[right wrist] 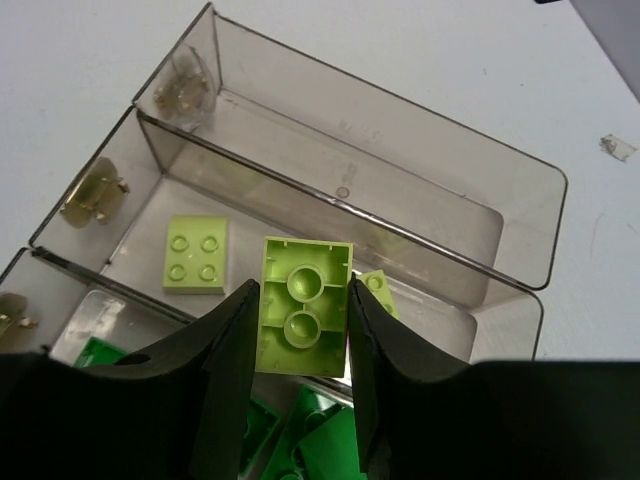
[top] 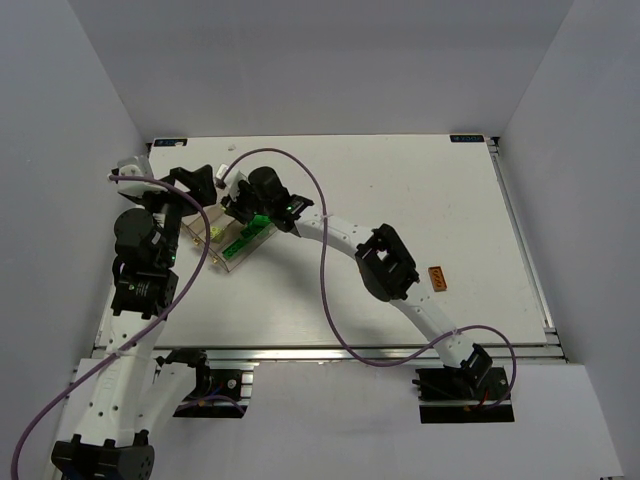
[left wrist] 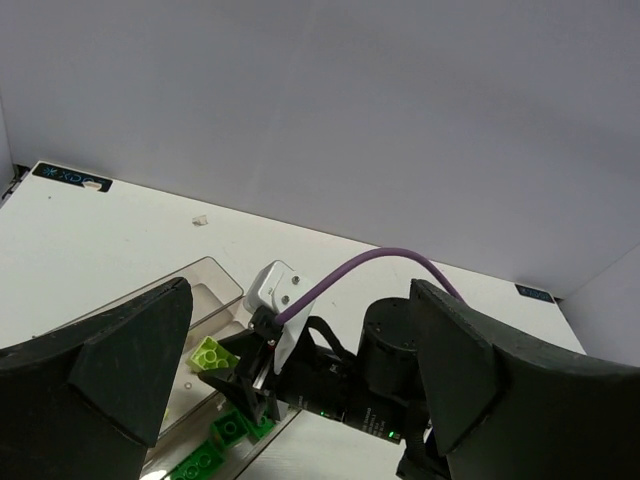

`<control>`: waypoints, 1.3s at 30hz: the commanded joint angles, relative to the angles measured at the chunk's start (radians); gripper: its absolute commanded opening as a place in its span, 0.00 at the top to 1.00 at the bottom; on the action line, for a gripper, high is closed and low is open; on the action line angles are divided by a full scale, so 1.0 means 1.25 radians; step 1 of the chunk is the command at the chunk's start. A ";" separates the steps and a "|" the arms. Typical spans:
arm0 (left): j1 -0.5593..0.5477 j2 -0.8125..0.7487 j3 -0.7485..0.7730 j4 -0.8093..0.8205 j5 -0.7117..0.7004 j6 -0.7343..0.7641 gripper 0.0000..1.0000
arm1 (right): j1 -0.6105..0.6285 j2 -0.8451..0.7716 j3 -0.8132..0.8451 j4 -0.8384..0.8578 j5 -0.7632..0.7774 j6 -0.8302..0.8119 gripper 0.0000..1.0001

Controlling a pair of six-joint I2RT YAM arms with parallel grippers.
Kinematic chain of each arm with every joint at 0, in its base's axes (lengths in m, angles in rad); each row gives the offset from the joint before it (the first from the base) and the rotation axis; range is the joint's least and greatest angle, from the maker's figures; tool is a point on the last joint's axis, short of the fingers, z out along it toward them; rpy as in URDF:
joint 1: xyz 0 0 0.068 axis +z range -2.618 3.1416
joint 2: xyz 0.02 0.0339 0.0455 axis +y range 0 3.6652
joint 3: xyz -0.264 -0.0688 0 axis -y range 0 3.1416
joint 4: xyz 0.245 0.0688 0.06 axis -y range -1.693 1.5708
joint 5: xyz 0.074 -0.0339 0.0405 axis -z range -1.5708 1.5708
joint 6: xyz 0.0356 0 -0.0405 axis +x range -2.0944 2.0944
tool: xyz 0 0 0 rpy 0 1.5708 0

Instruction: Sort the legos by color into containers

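My right gripper [right wrist: 300,345] is shut on a lime-yellow brick [right wrist: 304,318], held underside up just above the clear tray [right wrist: 350,190]. In the tray's middle compartment lie a square lime brick [right wrist: 196,253] and a second lime brick [right wrist: 378,290], partly hidden. Dark green bricks [right wrist: 310,430] lie in the nearest compartment. The far compartment holds no brick. In the top view the right gripper [top: 240,207] is over the tray [top: 228,262], and an orange brick [top: 436,279] lies alone on the table to the right. My left gripper [left wrist: 300,390] is open and empty beside the tray [left wrist: 215,272].
The right arm [top: 385,262] stretches across the table's middle, with a purple cable [top: 325,270] looping over it. A small white scrap [left wrist: 200,219] lies on the table beyond the tray. White walls enclose the table on three sides.
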 commanded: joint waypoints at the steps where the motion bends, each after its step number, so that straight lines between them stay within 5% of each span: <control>1: 0.002 -0.004 -0.005 0.011 0.020 0.006 0.02 | -0.003 -0.004 0.053 0.101 0.026 -0.029 0.89; 12: 0.002 0.001 -0.006 0.013 0.040 0.005 0.02 | -0.003 0.041 0.074 0.149 0.041 -0.038 0.79; 20: 0.003 -0.005 -0.011 0.016 0.062 0.010 0.02 | -0.003 0.051 0.068 0.151 0.046 -0.046 0.58; 39: 0.002 0.021 -0.021 0.016 0.067 -0.023 0.02 | -0.003 0.029 0.041 0.133 0.048 -0.041 0.43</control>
